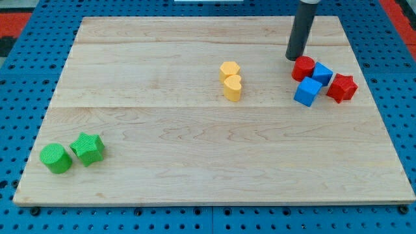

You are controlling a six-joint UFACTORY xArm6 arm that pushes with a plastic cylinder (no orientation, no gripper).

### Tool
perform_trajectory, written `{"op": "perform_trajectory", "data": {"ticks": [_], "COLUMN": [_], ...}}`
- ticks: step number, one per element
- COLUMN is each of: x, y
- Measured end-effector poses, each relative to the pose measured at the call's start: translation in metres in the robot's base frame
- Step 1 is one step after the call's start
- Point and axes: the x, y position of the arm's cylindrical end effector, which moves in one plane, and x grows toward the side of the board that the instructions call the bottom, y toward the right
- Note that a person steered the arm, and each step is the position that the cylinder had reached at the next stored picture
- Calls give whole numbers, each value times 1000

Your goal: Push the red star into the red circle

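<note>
The red star (pixel 342 87) lies near the view's right edge of the wooden board (pixel 195 162). The red circle (pixel 303 68) lies to its upper left. Two blue blocks sit between them: a smaller one (pixel 322 73) touching the circle's right side, and a blue cube (pixel 307 91) below the circle. The star touches the smaller blue block. My tip (pixel 294 58) rests on the board just to the upper left of the red circle, close to touching it.
Two yellow blocks (pixel 229 69) (pixel 232 88) sit together at the board's middle top. A green circle (pixel 56 158) and a green star (pixel 88 149) sit at the lower left. A blue pegboard (pixel 19 97) surrounds the board.
</note>
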Motion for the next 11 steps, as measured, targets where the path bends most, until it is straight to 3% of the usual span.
{"op": "perform_trajectory", "data": {"ticks": [1,2,3,5,7,9,11], "x": [-14,16,95,96,75,76,76], "y": [-7,101,173,72,41,142,160]}}
